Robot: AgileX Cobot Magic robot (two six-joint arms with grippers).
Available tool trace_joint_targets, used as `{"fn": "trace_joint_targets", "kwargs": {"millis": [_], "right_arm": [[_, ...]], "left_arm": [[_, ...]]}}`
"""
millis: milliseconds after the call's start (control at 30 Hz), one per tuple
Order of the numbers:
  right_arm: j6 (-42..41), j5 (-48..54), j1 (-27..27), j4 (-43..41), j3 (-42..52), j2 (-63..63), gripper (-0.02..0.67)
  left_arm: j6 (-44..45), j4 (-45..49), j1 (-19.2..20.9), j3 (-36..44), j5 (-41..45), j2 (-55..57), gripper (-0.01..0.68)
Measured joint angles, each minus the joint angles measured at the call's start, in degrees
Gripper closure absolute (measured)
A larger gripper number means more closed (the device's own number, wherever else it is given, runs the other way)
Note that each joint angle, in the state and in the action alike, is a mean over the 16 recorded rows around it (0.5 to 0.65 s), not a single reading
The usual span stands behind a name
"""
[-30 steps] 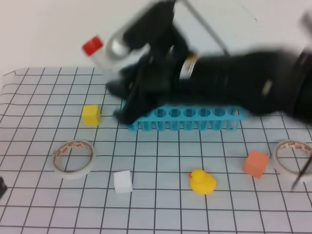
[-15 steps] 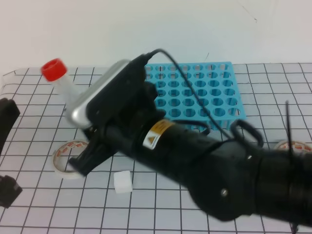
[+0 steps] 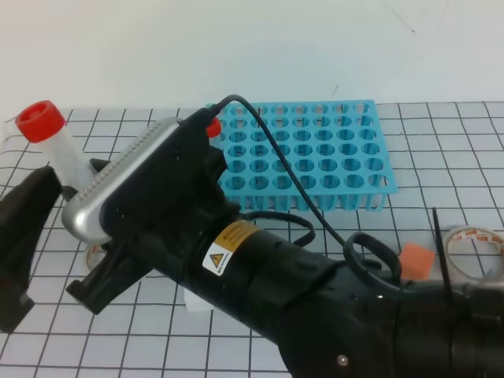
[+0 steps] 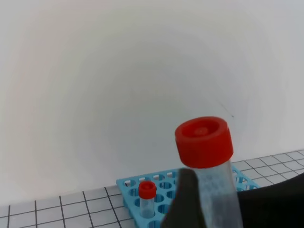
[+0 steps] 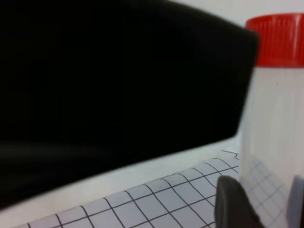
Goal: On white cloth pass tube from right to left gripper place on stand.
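Comparing against half a second back: shifted the tube (image 3: 63, 157) further toward the left edge, red cap now in the upper left of frame, still tilted up-left. Still clamped low on its clear body by the right gripper (image 5: 263, 206), dark fingers either side in the right wrist view. Brought the left gripper (image 3: 27, 228) in from the left edge, much larger in frame, just beside the tube's lower part; cannot tell from any view whether closed on it or released. Uncovered the orange cube (image 3: 416, 260) at right. No change at the stand (image 3: 315, 153): upper centre on the white cloth (image 3: 441, 134), second red-capped tube (image 4: 147, 199) standing in a hole near its left end.

Edges and room: tube airborne, well apart from the stand. Open cloth right of the stand and in the upper right. Lower half of frame blocked by the right arm (image 3: 315, 307). Tape roll (image 3: 472, 246) at the right edge, another roll (image 3: 93, 253) peeking out under the arm at left, white cube (image 3: 191, 301) mostly hidden.
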Motion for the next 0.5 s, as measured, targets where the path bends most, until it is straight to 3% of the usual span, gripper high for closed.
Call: {"fn": "trace_joint_targets", "kwargs": {"millis": [200,500], "right_arm": [[1.0,-1.6,1.3,-0.4,0.8,0.0,0.417],[2.2,-3.6,3.6,-1.8,1.8,0.1,0.417]], "left_arm": [[0.0,-0.8,0.0,0.0,-0.6,0.0,0.156],[0.0,-3.2,0.0,0.0,-1.7,0.0,0.134]]}}
